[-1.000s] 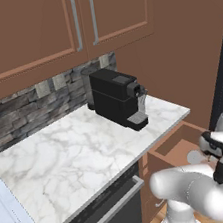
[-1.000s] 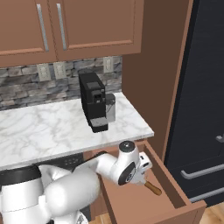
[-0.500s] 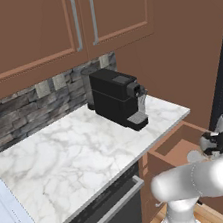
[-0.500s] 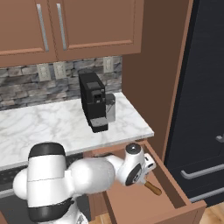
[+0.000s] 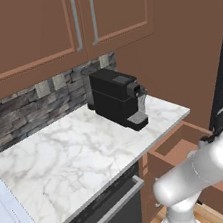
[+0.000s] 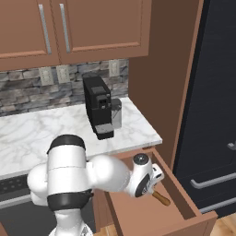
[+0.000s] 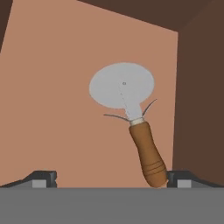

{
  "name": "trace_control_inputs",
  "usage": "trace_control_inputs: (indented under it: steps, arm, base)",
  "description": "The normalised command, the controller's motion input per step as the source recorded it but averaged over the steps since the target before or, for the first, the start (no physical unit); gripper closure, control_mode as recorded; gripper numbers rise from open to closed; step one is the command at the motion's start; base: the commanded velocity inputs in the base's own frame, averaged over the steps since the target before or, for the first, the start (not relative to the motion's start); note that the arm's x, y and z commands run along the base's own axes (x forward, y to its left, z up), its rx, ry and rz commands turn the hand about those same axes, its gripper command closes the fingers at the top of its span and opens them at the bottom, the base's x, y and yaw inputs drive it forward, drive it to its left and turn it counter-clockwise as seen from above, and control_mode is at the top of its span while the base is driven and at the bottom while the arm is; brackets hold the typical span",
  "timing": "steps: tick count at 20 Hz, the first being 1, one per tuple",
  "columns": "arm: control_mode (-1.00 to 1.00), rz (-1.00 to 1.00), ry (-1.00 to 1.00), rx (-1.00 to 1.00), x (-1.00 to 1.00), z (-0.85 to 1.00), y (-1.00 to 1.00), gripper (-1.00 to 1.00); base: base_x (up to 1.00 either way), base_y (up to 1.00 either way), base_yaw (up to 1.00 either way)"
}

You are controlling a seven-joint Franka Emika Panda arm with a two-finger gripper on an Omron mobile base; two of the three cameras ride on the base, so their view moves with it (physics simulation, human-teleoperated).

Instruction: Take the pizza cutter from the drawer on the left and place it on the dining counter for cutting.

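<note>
The pizza cutter (image 7: 146, 151) lies flat on the floor of the open drawer (image 6: 186, 205). Its round silver-grey wheel (image 7: 121, 85) points away from the hand and its brown handle points back toward it. My gripper (image 7: 113, 179) hovers just above it, open, with its fingertips (image 7: 43, 178) set wide apart. The end of the handle lies close to the right tip, and nothing is gripped. In the right base view the hand (image 6: 146, 179) reaches down into the drawer, with the handle (image 6: 161, 199) showing beside it. The dining counter is out of view.
A black coffee machine (image 5: 118, 104) stands on the marble worktop (image 5: 65, 161) above the drawer (image 5: 182, 146). Wall cabinets (image 5: 75, 23) hang overhead. A tall dark appliance (image 6: 216, 115) stands to the right of the drawer, and an oven front (image 5: 106, 213) sits to its left.
The hand has moved a little to the right and lower into the open drawer, and the elbow has swung round. The jaws have stayed wide and the pizza cutter has not moved.
</note>
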Motion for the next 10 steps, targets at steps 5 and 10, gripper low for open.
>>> trace_control_inputs:
  steps: [5,10]
  arm:
    - [-1.0,0.0,0.05,0.0,0.02,-0.01,0.0,-1.0]
    - [-1.0,0.0,0.03,0.0,0.0,0.0,-0.01,-1.0]
  base:
    - [0.0,0.0,0.0]
    - [0.0,0.0,0.0]
